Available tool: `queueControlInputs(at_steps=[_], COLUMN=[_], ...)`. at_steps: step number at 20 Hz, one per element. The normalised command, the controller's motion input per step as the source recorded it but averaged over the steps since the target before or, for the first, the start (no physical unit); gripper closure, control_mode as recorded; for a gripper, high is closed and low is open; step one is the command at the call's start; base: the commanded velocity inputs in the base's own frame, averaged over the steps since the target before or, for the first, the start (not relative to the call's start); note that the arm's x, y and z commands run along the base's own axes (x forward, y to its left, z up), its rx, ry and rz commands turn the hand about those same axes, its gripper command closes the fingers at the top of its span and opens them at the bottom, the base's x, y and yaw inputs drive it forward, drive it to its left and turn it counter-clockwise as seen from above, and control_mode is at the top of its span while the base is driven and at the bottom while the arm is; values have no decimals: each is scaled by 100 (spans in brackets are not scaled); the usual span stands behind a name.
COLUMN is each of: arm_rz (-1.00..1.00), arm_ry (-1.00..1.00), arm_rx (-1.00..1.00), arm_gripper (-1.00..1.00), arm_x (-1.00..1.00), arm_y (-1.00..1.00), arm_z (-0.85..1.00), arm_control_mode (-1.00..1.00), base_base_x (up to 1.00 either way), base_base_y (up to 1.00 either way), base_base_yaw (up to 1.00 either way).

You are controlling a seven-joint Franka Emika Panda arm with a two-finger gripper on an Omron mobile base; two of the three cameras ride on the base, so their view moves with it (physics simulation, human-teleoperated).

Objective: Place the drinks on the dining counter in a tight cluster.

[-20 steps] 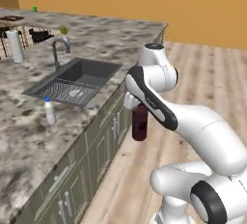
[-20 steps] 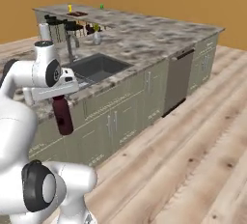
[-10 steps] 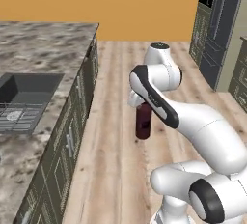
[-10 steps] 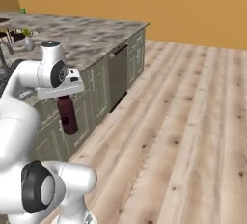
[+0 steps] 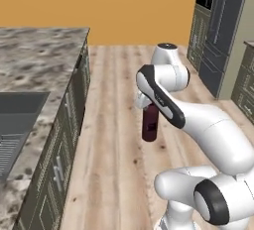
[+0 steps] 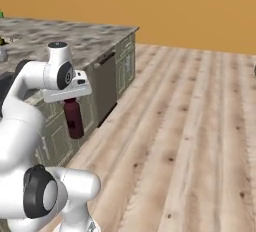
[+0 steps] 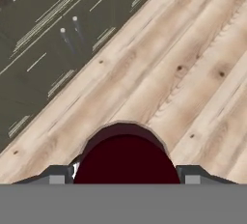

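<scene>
The tall, slim maroon bottle with matching cap (image 5: pixel 150 124) hangs upright at frame centre in the left base view, clear of the pale wooden plank floor (image 5: pixel 111 140) beneath it. The white arm's two-finger gripper (image 5: pixel 147 103) has its jaws pinching the bottle's top. Right base view: bottle (image 6: pixel 74 118) at centre left, in front of the grey-green cabinet fronts (image 6: pixel 112 83) under the grey-brown marbled stone counter (image 6: pixel 75 36). Hand view: the bottle's dark red round top (image 7: pixel 126 160) sits between the fingertips (image 7: pixel 58 175), bottom centre, floor behind.
</scene>
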Motion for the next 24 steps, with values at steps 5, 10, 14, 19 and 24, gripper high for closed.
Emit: queueControlInputs(at_steps=[5, 10, 14, 19, 24], arm_rz=[0, 0, 0, 0, 0], arm_ry=[0, 0, 0, 0, 0], arm_rx=[0, 0, 0, 0, 0], arm_gripper=[100, 100, 100, 100, 100], arm_x=[0, 0, 0, 0, 0], arm_y=[0, 0, 0, 0, 0], arm_z=[0, 0, 0, 0, 0], arm_control_mode=[100, 100, 100, 100, 100], base_base_x=[83, 90, 91, 90, 85], base_base_y=[0, 0, 0, 0, -6], base_base_yaw=[-10, -1, 0, 0, 0])
